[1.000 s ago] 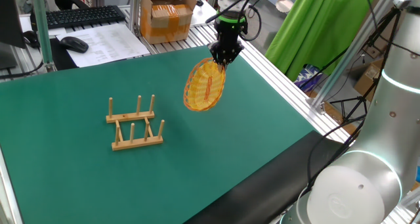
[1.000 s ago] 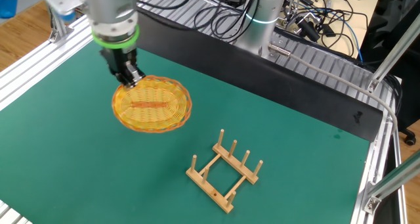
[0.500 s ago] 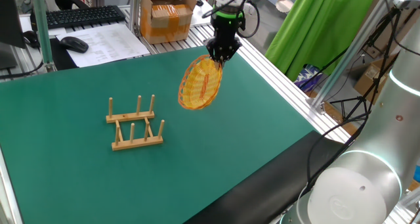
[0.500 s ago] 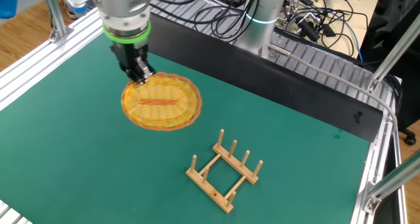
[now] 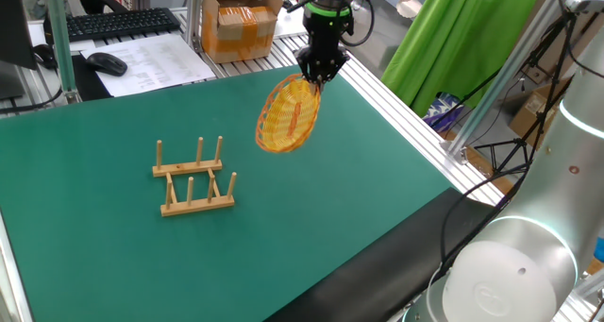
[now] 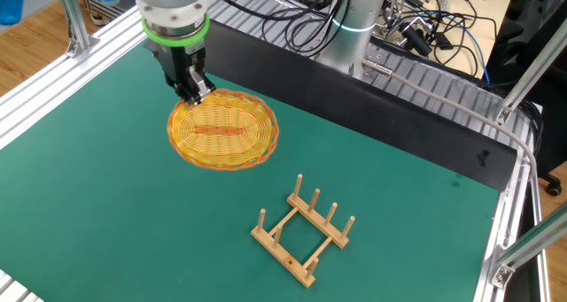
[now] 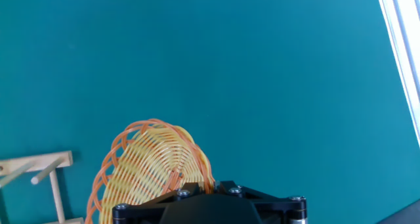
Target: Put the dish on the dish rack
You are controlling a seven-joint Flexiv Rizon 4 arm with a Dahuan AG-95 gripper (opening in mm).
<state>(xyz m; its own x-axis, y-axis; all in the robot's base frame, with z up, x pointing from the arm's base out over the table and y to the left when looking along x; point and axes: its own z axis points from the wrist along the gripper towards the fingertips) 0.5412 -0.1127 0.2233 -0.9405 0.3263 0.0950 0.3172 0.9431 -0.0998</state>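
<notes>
The end effector (image 5: 311,78) points down and is pinched tight on the rim of the dish (image 5: 287,117). The dish hangs from it in the air, tilted, above the green desk (image 5: 113,246). It touches nothing else.

The rack (image 5: 193,178) stands on the desk, well apart from the dish. In one fixed view the dish is up and to the right of the rack. In the other fixed view the dish (image 6: 222,130) is up and to the left of the rack (image 6: 304,229). The rack has 2 rails, one with 4 pegs and one with 3. No dish is in it.

In the hand view, the dish (image 7: 152,168) sits just right of the rack's corner (image 7: 39,170).
</notes>
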